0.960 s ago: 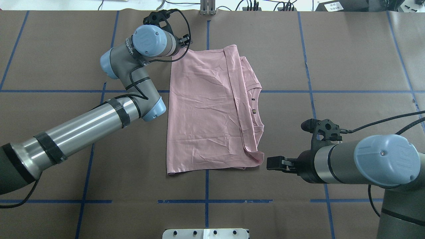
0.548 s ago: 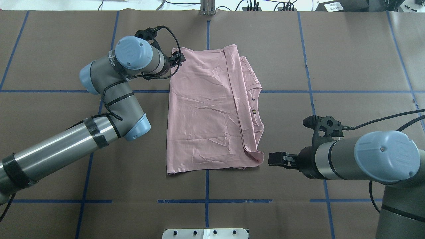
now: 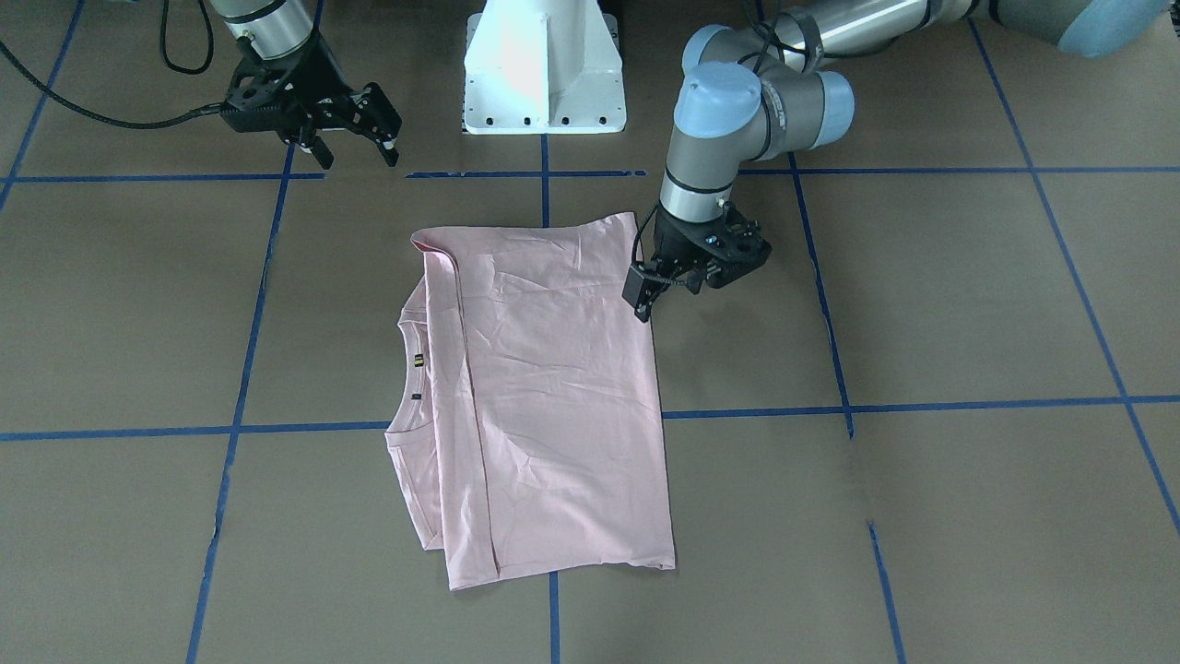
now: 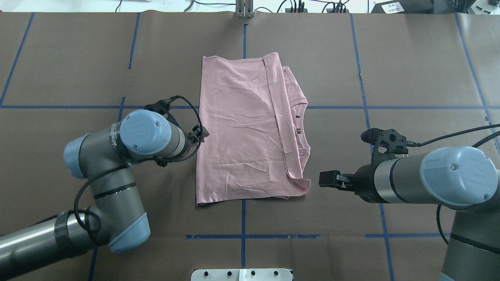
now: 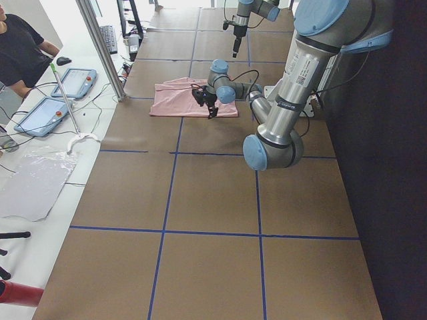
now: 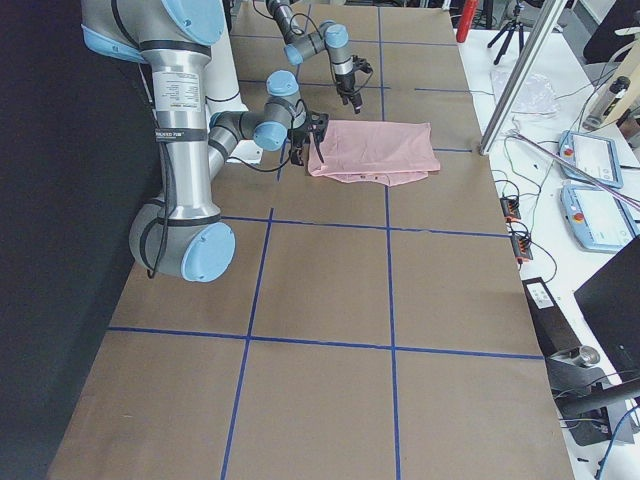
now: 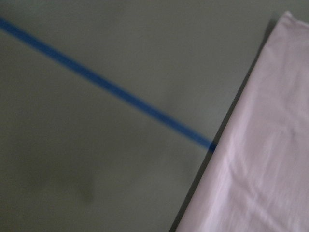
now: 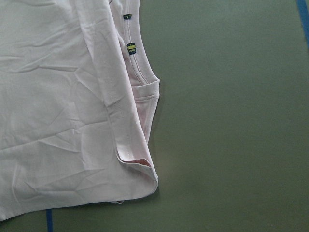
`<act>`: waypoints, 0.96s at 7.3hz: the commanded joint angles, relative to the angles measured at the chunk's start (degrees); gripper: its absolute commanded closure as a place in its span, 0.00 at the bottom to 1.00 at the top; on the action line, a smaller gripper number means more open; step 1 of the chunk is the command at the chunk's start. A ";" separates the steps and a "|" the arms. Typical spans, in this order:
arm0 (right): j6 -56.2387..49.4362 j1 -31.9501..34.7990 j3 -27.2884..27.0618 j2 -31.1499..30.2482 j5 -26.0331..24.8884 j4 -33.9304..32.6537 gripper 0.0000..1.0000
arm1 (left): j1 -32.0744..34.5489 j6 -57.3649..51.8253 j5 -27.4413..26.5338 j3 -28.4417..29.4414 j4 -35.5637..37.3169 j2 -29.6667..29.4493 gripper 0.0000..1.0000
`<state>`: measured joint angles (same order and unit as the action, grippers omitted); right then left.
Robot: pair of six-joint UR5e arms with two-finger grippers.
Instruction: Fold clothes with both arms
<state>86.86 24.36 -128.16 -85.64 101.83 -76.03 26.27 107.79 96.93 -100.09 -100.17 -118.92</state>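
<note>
The pale pink T-shirt (image 4: 242,128) lies folded flat in the middle of the table, plain side up, with its neckline and label toward my right arm; the print is hidden. It also shows in the front view (image 3: 553,397). My left gripper (image 4: 200,133) hangs just off the shirt's left edge, about halfway along it, and looks open and empty in the front view (image 3: 668,288). The left wrist view shows only the shirt's edge (image 7: 260,159) and the table. My right gripper (image 3: 355,152) is open and empty, a little off the shirt's near right corner (image 8: 140,169).
The white pedestal base (image 3: 544,65) stands at the robot's side of the table. Blue tape lines (image 4: 242,236) grid the brown table cover. Cables and boxes line the far edge (image 4: 297,7). An operator (image 5: 20,47) sits by tablets beyond the table.
My left arm has drawn back from the shirt's far left corner toward the robot along the shirt's left edge. The right gripper has shifted slightly. The shirt has not moved.
</note>
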 commanded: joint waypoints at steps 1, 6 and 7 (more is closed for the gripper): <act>-0.02 0.25 0.02 -0.05 -0.05 0.01 0.00 | -7.26 8.99 -1.03 -3.09 3.40 1.32 0.00; -0.02 0.34 -0.07 -0.05 -0.06 0.01 0.00 | -10.70 11.12 -1.04 -2.30 3.49 0.79 0.00; -0.02 0.42 -0.07 -0.05 -0.05 0.01 0.00 | -10.80 11.38 -1.04 -2.39 3.49 0.70 0.03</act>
<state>86.84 24.73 -128.22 -85.70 101.75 -76.03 15.94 118.76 95.90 -102.55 -96.68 -118.08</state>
